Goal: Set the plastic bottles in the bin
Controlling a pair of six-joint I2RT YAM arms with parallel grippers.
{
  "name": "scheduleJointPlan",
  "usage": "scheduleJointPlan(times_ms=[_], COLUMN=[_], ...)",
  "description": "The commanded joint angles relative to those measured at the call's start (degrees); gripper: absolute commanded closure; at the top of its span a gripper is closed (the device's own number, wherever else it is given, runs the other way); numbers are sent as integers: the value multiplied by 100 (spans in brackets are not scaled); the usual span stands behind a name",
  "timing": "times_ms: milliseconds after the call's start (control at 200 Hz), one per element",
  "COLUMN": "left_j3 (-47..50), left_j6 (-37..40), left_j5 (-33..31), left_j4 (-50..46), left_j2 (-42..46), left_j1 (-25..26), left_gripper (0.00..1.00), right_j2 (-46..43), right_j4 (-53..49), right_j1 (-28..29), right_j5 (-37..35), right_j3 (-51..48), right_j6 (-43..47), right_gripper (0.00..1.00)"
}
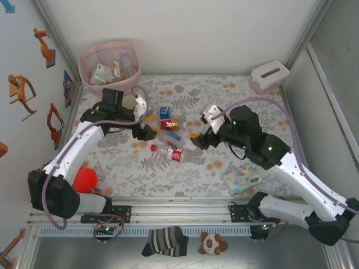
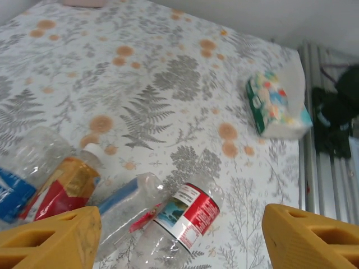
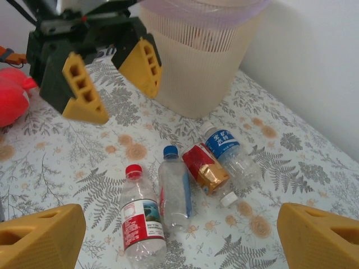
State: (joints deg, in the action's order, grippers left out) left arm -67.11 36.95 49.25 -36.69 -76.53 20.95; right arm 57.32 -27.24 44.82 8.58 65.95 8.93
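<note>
Four plastic bottles lie side by side in the middle of the mat: a red-capped one with a red label [image 3: 140, 221], a blue-capped clear one [image 3: 175, 193], a red-and-gold labelled one [image 3: 206, 168] and a blue-labelled one [image 3: 227, 148]. The beige bin [image 1: 106, 61] with its pink liner stands in the far left corner and holds several bottles. My left gripper [image 1: 147, 119] hangs open just left of the row, the red-label bottle [image 2: 188, 216] below its spread fingers, untouched. My right gripper [image 1: 197, 133] is open to the right of the row, facing the bottles and the bin [image 3: 196, 61].
A white tissue box [image 1: 269, 75] sits in the far right corner. A wipes pack [image 1: 242, 179] lies near the right arm's base, and a red ball [image 1: 85, 178] is beside the left arm. A striped sock [image 1: 164, 241] and a plush toy [image 1: 213, 242] lie below the rail.
</note>
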Motion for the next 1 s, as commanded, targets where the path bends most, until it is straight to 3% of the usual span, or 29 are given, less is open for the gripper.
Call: scheduleJointPlan(times_ms=[0, 120, 315, 396, 606, 996], left_j3=[269, 401, 320, 285, 91, -283], left_j6=[1574, 2336, 3114, 3246, 3450, 3506], left_j5=[170, -466, -2024, -2369, -2787, -2583], left_j4=[56, -100, -540, -603, -602, -546], left_j2=[209, 125, -333, -539, -1076, -1951], left_j1=[136, 410, 1124, 1280, 1534, 1613], left_gripper=[24, 23, 20, 20, 20, 23], right_j2=[-23, -45, -25, -25, -54, -234], right_j4=[-79, -97, -79, -66, -22, 39], right_j1=[16, 13, 18, 15, 18, 16], right_j5=[93, 31, 37, 39, 112, 145], right_j3=[222, 225, 250, 247, 207, 161], right_j6=[107, 134, 122, 115, 66, -78], right_gripper=[12, 13, 13, 13, 13, 13])
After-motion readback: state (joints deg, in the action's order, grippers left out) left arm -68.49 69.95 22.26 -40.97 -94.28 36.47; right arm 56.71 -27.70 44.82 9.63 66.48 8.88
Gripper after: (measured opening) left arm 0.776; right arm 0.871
